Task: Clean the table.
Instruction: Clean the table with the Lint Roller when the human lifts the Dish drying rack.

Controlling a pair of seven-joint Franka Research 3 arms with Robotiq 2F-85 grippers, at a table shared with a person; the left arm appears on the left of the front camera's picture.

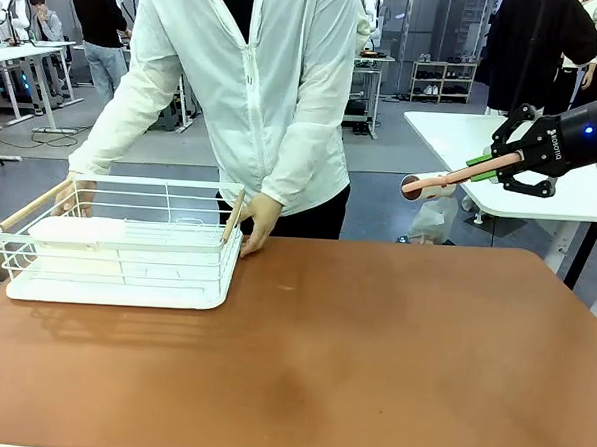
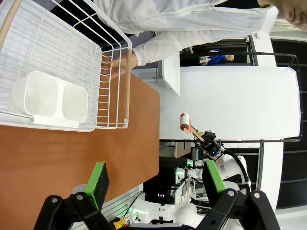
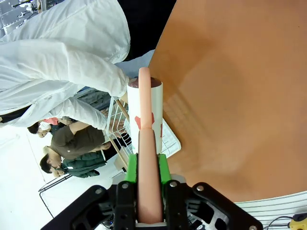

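The reddish-brown table [image 1: 372, 358] fills the foreground. My right gripper [image 1: 502, 162] hangs above its far right corner, shut on the pink handle of a lint roller [image 1: 436, 186] whose white roll points left. In the right wrist view the lint roller [image 3: 145, 110] sticks straight out of the gripper [image 3: 146, 167], high over the table [image 3: 230, 96]. In the left wrist view my left gripper [image 2: 156, 178] is open with nothing between its green pads, off the edge of the table [image 2: 57, 153].
A white wire basket [image 1: 117, 244] holding a white container [image 1: 88, 235] stands at the table's far left. A person in a white jacket stands behind it with a hand [image 1: 258, 226] at its right end. A white-topped table [image 1: 454, 132] lies behind my right gripper.
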